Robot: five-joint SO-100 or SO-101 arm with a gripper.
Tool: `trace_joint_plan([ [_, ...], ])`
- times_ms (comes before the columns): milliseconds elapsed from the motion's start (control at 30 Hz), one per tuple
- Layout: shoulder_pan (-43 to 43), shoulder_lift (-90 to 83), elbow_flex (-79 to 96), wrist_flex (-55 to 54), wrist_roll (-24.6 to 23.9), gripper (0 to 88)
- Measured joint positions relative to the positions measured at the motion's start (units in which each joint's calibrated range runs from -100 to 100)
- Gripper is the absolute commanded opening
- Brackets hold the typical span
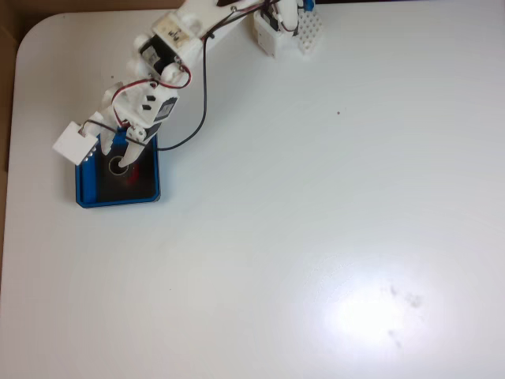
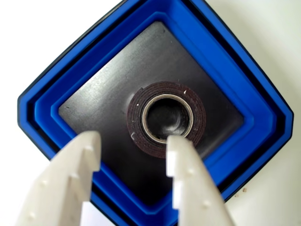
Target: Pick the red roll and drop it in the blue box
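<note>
The red roll (image 2: pixel 199 117) lies flat on the black floor of the blue box (image 2: pixel 42 113), a little off centre; from above I see its dark rim and pale hollow core. My gripper (image 2: pixel 133 139) hangs right over the box with its white fingers spread apart. The right fingertip (image 2: pixel 178 147) overlaps the near edge of the roll, and the left fingertip (image 2: pixel 88 146) stands clear of it. In the fixed view the blue box (image 1: pixel 82 188) sits at the table's left, with the gripper (image 1: pixel 120 158) above it and the roll (image 1: pixel 132 173) showing a streak of red beside a finger.
The arm's white base (image 1: pixel 276 28) stands at the table's top edge, and a black cable (image 1: pixel 203 87) loops down beside the arm. The table's rounded corner (image 1: pixel 31 39) and left edge lie close to the box. Open white tabletop (image 1: pixel 331 221) spreads to the right and below.
</note>
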Motion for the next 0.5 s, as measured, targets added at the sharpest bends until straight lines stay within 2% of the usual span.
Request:
trace_joint_plan([
  [500,-23.35,-54.61,49.33,-0.82,-0.25,13.2],
])
